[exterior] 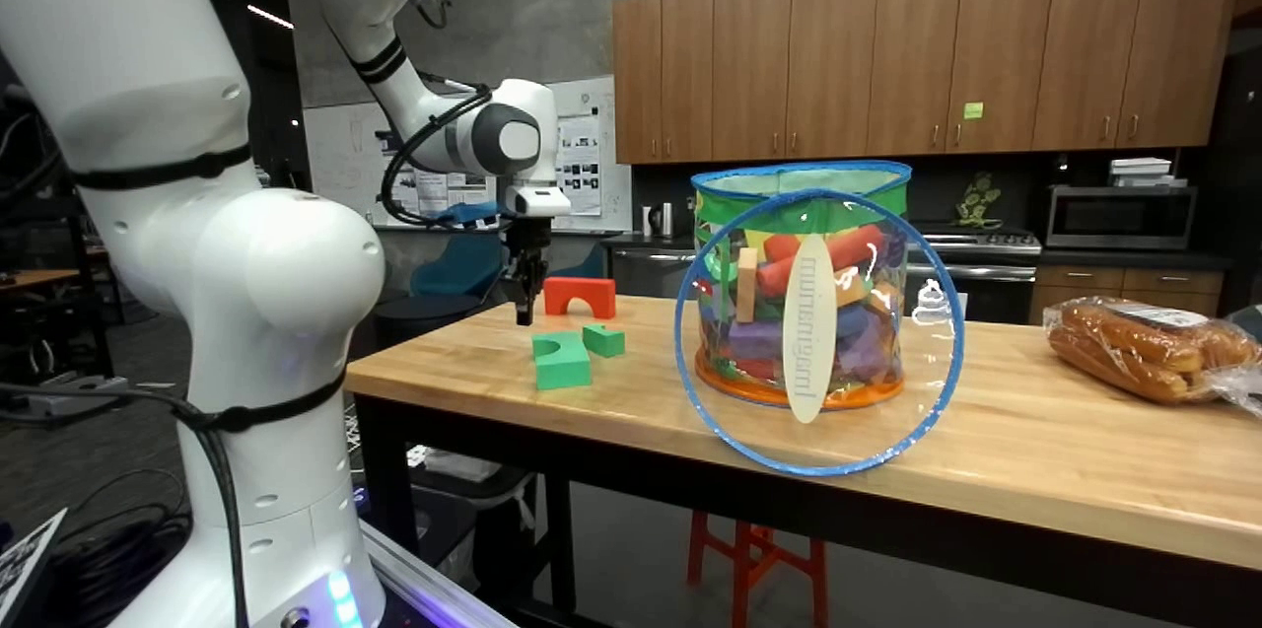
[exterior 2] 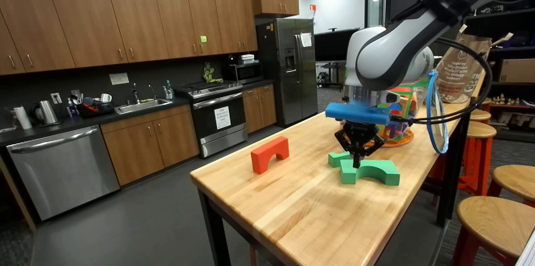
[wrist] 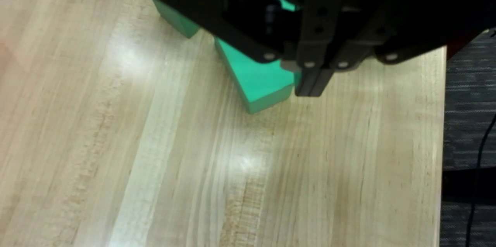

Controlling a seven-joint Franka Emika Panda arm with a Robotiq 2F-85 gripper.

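My gripper (wrist: 310,88) is shut, its two black fingertips pressed together with nothing between them. It points down close to a green block (wrist: 263,80) with a curved notch, which lies flat on the wooden table (exterior 2: 292,224). In an exterior view the tips overlap one end of that block (exterior 2: 388,170); whether they touch it I cannot tell. Just beyond it sits a smaller green block (exterior: 603,340), partly covered by the gripper in the wrist view. A red arch block (exterior 2: 267,153) stands on the table, apart from the gripper.
A clear toy bag (exterior: 705,184) full of colourful blocks stands on the table, its round blue-rimmed lid (exterior: 818,468) hanging open in front. Bagged bread (exterior: 1144,347) lies farther along the table. Wooden stools (exterior 2: 497,216) and a paper bag (exterior 2: 459,74) are at the side.
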